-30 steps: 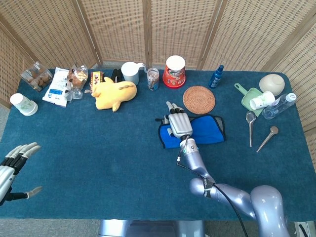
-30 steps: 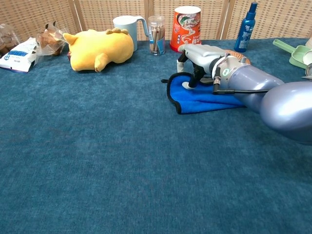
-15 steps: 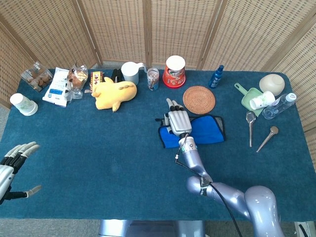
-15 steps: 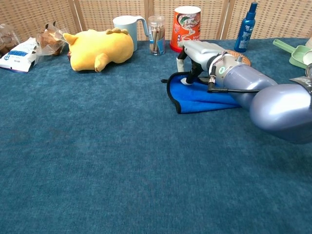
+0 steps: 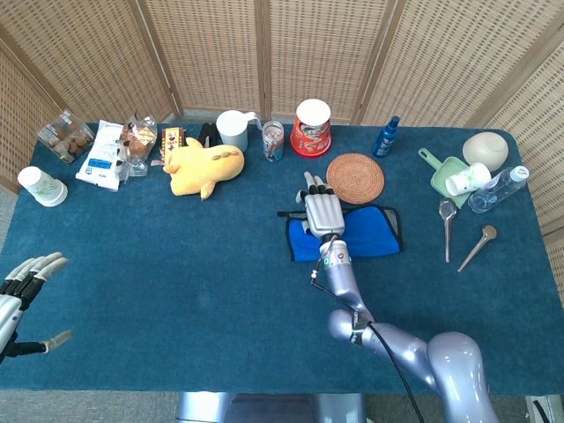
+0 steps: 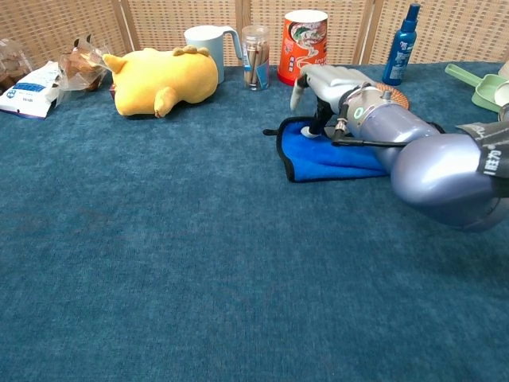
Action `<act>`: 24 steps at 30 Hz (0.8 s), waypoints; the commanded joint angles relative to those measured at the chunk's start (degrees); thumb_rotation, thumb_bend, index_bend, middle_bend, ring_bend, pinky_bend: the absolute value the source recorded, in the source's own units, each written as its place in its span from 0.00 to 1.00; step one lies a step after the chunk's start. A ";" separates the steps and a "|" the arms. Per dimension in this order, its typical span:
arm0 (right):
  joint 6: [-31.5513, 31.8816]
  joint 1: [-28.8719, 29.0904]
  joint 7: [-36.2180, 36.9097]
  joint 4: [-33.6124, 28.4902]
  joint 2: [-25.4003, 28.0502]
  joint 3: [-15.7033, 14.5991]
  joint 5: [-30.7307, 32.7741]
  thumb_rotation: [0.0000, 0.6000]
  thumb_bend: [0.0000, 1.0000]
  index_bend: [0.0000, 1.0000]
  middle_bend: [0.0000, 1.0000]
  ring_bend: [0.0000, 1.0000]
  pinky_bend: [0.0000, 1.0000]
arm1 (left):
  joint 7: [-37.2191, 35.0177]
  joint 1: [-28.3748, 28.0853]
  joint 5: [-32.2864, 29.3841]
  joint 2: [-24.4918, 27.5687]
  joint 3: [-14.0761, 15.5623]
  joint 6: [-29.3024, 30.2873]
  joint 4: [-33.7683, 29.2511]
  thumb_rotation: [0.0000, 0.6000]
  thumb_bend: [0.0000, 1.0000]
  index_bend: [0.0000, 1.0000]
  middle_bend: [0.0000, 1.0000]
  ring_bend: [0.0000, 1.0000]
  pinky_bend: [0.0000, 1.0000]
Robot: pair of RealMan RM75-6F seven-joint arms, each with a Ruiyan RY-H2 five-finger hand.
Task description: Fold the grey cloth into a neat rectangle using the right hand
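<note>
Your right hand (image 5: 323, 211) has slid toward the woven coaster (image 5: 355, 177), open, flat; the cloth (image 5: 366, 233) lies folded, edges uneven.

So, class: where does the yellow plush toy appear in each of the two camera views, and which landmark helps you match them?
Head view: yellow plush toy, upper left of centre.
Chest view: the toy, top left.
Shared landmark: the white mug just behind it.

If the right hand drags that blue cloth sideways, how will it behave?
Likely floppy: the blue cloth lies flat in soft folded layers, its edge curling under the right hand. It would probably bunch rather than slide, since the table's carpet-like cover looks grippy.
</note>
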 commanded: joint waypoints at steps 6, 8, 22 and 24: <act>3.54 0.18 1.15 1.66 -1.76 0.46 -2.23 1.00 0.02 0.00 0.00 0.00 0.24 | 0.03 0.11 0.23 0.00 0.04 0.17 -0.02 1.00 0.24 0.07 0.00 0.00 0.06; 4.47 0.16 1.85 1.97 -2.02 0.63 -2.93 1.00 0.02 0.00 0.00 0.00 0.25 | 0.02 0.17 0.19 0.00 0.00 0.31 -0.01 1.00 0.24 0.07 0.00 0.00 0.06; 6.37 0.91 4.05 9.03 -4.73 1.56 -5.19 1.00 0.00 0.01 0.00 0.00 0.27 | 0.21 0.44 0.63 -0.02 0.11 0.77 -0.08 1.00 0.24 0.07 0.00 0.00 0.06; 6.60 1.39 4.39 10.44 -5.51 2.08 -5.18 1.00 0.00 0.01 0.00 0.00 0.27 | 0.28 0.46 0.61 -0.02 0.09 0.80 -0.08 1.00 0.24 0.07 0.00 0.00 0.06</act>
